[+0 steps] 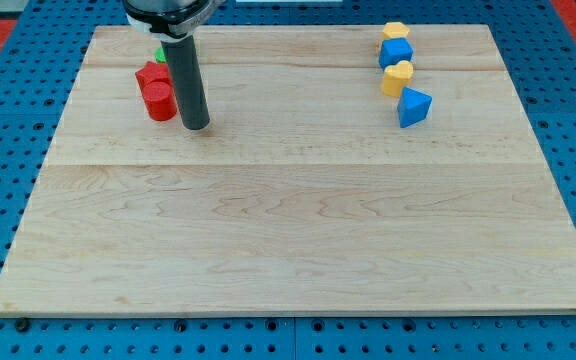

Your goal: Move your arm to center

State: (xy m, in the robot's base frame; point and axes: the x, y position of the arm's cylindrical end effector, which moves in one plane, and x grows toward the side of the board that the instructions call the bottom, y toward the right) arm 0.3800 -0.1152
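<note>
Single view, oblique, looking down on the desk [298, 230], a pale wooden board on a blue pegboard.

Rig has no jaws: nothing opens, closes or clamps here. The arm ends in a dark rod, and my tip [197, 127] rests at board height in the view's upper left quarter.

Blocks near the tip: a red block [155, 88], irregular shape, possibly two red pieces stacked or abutting (cannot tell), sits just to the view's left of the rod, very near or touching it. A green block [159, 53] shows only as a sliver behind the rod, toward the view's top; shape not readable.

Far group, view's upper right, well apart from the tip: a yellow block [396, 31] at top, a blue block [396, 51] below it, a second yellow block [397, 77], rounded outline, then a blue wedge [414, 107]. They run in a loose column, neighbours touching or nearly so.

The task's thing is the arm itself; target is the board's centre, which lies toward the view's lower right of the tip, with bare wood between.

Handling, as judgement:
- Nothing to take hold of; the rod is stiff and only slides.
- Blocks look small and light, and likely skid easily on the smooth wood, so any contact would shift them.
- Leaving toward the lower right carries the tip away from red and green, so dragging them seems unlikely.
- Far group is off the path.
</note>
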